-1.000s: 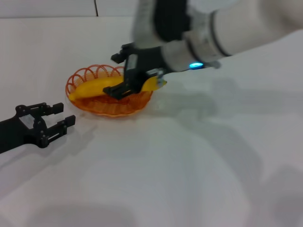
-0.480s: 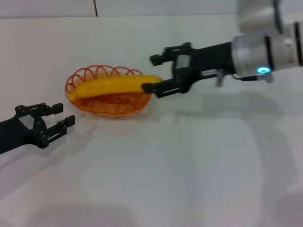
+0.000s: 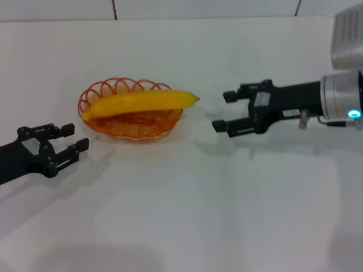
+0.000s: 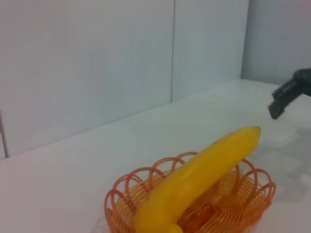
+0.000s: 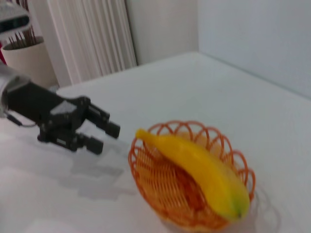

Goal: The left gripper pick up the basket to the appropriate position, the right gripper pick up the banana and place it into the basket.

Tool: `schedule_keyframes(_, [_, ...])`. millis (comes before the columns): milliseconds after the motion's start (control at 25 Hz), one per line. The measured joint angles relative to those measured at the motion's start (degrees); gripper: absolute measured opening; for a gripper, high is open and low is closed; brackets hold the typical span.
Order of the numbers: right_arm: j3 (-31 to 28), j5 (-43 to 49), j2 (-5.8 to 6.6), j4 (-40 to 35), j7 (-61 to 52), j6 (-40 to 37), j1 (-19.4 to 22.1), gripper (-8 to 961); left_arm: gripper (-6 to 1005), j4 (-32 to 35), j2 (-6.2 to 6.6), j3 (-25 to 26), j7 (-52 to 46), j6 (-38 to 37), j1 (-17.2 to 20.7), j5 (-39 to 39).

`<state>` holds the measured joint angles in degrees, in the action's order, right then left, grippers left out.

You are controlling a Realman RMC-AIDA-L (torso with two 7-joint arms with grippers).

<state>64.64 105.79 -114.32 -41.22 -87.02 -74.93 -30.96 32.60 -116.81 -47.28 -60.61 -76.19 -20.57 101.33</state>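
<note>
**Banana in the basket, both grippers apart from it**

While the white table (image 3: pixel 187 215) lies bare along the near edge of the head view, the nearest thing at work is the left gripper (image 3: pixel 67 141), low on the robot's left side. Its two black fingers are spread, with nothing between them, and their tips point toward the basket (image 3: pixel 96 90) without touching it; a strip of tabletop separates them from the rim. In the right wrist view the same claw (image 5: pixel 99 133) shows just beside the scalloped rim, parted and empty.

Farther out sits the orange wire basket, resting flat on the table. The banana (image 3: pixel 139 103) lies lengthwise across it, its body propped on the looped rim rather than sunk to the bottom. One pointed end rests at the rim on the robot's left; the other tip juts out past the rim on the robot's right. The left wrist view shows the banana (image 4: pixel 199 174) rising at a slant out of the basket (image 4: pixel 121 191), tip highest.

At about the same depth, on the robot's right, the right gripper (image 3: pixel 224 110) hovers above the table, its fingers wide apart and holding nothing. Its jaws face the protruding banana tip but stand well apart from it, with open table between. Behind it the silver-white wrist (image 3: pixel 340 102) carries a small blue light.

Beyond everything runs the pale wall (image 3: pixel 170 8).
</note>
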Motion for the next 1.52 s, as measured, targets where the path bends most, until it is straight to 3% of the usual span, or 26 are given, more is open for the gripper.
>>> schedule_keyframes(880, [-0.3, 1.5, -0.43, 0.1, 1.2, 0.3, 3.2, 839, 468, -0.8, 0.09, 0.2, 0.7, 0.2, 0.0, 0.0])
schedule_keyframes(1520, [-0.4, 1.3, -0.81, 0.1, 1.9, 0.5, 3.4, 839, 467, -0.8, 0.09, 0.2, 0.8, 0.2, 0.1, 0.0])
